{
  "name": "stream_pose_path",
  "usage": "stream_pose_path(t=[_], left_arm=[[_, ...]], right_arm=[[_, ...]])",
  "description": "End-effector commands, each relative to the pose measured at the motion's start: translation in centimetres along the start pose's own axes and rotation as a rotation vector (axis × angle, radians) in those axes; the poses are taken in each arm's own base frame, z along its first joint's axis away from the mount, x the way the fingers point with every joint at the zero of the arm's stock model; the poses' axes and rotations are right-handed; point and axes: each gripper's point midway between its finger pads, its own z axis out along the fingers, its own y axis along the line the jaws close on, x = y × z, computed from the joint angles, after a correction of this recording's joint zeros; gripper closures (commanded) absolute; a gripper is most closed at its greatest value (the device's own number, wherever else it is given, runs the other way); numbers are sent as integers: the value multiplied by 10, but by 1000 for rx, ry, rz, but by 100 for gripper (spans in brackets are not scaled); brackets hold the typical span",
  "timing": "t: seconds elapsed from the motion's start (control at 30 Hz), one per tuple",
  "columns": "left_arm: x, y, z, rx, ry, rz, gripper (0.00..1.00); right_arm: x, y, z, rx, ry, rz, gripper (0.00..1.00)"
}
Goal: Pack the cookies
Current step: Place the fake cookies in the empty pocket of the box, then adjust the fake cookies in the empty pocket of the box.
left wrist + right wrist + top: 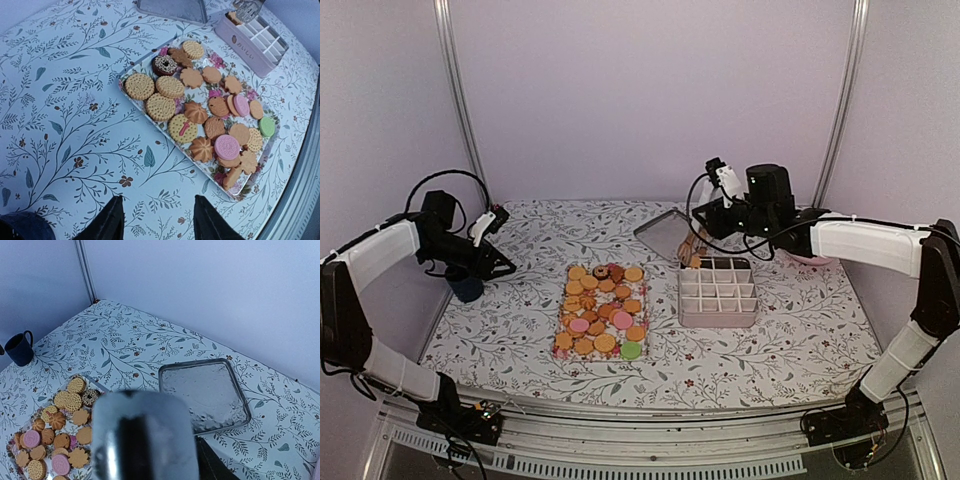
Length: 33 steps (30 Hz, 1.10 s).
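At the far left a dark mug (466,287) stands on the flowered table (800,330), just beside the left end effector (158,202). Its two fingers are moderately apart with nothing between them, over bare tablecloth short of the tray.

The cookies (601,311) lie crowded on a flowered tray (216,61) near the middle of the table. Most are golden, with a few pink, one green and one dark brown.

Behind and to the right lies a square metal lid (205,390). A pale divided box (717,315) stands just right of the tray.

The right end effector (700,240) hangs over the box's far left corner. A blurred shiny metal thing (145,435) covers the lower middle of its wrist view and hides the fingers, so I cannot tell how they stand.
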Motion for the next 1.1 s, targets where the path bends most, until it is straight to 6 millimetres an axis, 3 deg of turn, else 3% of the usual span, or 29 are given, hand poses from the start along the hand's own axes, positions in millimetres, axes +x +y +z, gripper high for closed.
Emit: stream_pose_path(t=[0.0,0.4,0.73,1.07], left_arm=[[0,-2,-5,-6,-13,19,52],[-1,-3,-6,-5,-20,26,52],[-5,-8,-10,7,-41,40,52],[-4,-9,-8,16,-41,34,52]], right_arm=[[-36,-2,-13,-27,-98,43,59],[-29,-23,-16,25,-94,88,64],[-5,-28,-4,31,-40,104,65],[9,-21,1,-14,-13,126,66]])
